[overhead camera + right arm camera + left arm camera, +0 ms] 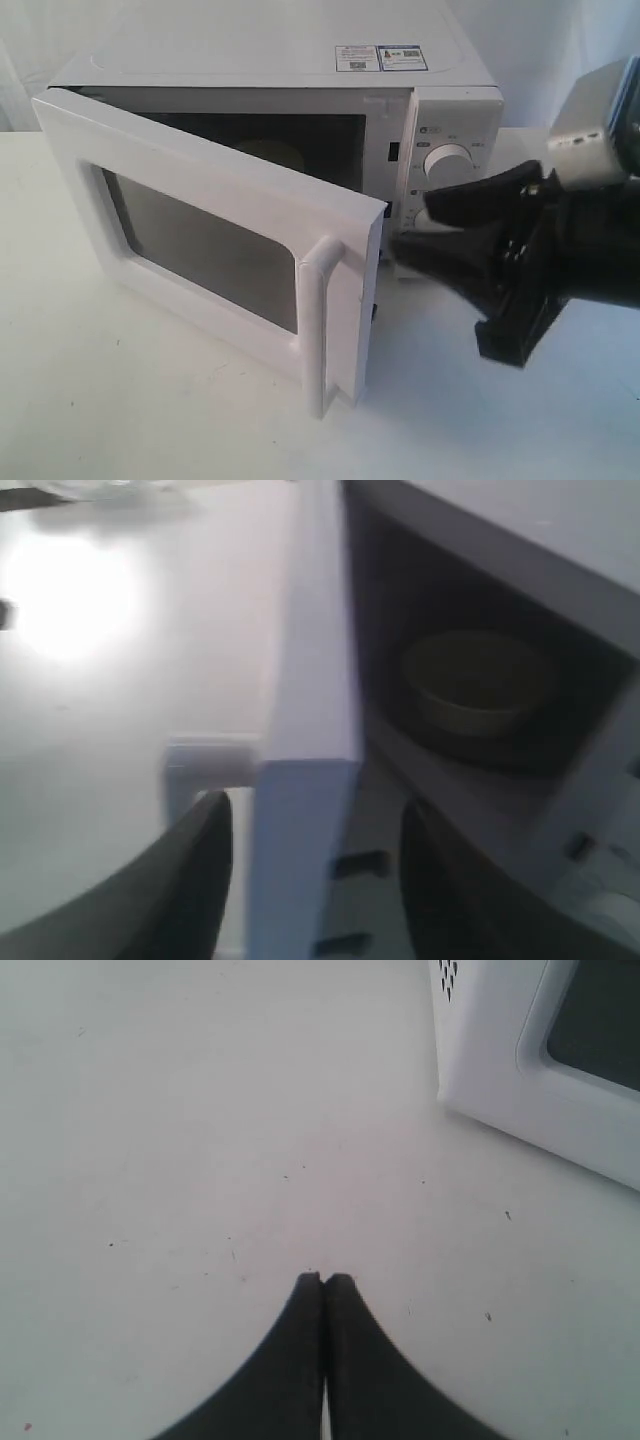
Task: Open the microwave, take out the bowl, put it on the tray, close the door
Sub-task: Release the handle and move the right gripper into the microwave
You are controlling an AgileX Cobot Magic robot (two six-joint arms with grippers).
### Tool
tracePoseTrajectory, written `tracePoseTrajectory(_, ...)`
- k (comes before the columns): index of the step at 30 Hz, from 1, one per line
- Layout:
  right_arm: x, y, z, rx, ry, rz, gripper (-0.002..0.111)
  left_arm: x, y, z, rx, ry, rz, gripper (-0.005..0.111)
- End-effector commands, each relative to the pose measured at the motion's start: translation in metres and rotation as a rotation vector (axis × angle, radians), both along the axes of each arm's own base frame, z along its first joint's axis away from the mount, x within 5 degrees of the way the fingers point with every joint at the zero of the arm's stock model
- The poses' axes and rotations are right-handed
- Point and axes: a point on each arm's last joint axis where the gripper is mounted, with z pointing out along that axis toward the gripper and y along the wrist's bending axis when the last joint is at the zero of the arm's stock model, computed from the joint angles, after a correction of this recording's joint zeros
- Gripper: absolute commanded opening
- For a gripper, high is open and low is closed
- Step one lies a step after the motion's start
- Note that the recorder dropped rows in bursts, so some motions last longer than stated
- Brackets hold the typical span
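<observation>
The white microwave (270,60) stands at the back of the table with its door (200,240) swung partly open. The door's tall handle (325,330) points toward the front. Inside the dark cavity sits the cream bowl (478,685), faint in the exterior view (265,150). My right gripper (415,230) is open in front of the control panel. In the right wrist view the door's free edge (305,680) stands between the fingers of this gripper (315,810). My left gripper (323,1280) is shut on nothing, well above the table beside the microwave's corner (490,1050). No tray is in view.
The white table (120,400) stretches in front of and to the left of the open door. A round knob (450,160) on the control panel sits just behind my right gripper's upper finger. The right arm's dark body fills the right edge of the exterior view.
</observation>
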Motion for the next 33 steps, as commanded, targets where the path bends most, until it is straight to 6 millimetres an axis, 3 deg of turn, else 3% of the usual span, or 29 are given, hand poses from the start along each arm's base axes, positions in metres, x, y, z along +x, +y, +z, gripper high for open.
tracePoseTrajectory(1,0.008,-0.023,-0.007,0.009,0.020,-0.339,0.030,0.000,0.000,-0.001,-0.002,-0.003,0.001,0.000)
tracePoseTrajectory(5,0.023,-0.030,-0.024,0.008,0.088,-0.458,0.010,0.000,0.000,-0.001,-0.002,-0.003,0.001,0.000)
tracePoseTrajectory(8,0.038,-0.023,-0.038,-0.012,0.127,-0.397,0.001,0.000,0.000,-0.001,-0.002,-0.003,0.001,0.000)
tracePoseTrajectory(11,0.048,-0.009,-0.047,-0.047,0.096,-0.225,0.000,0.000,0.000,-0.001,-0.002,-0.003,0.001,0.000)
tracePoseTrajectory(17,0.065,0.002,-0.053,-0.014,0.136,-0.134,0.000,0.000,0.000,-0.001,-0.002,-0.003,0.001,0.000)
tracePoseTrajectory(33,0.016,0.063,-0.034,0.214,0.157,0.415,0.000,0.000,0.000,-0.001,-0.002,-0.003,0.001,0.000)
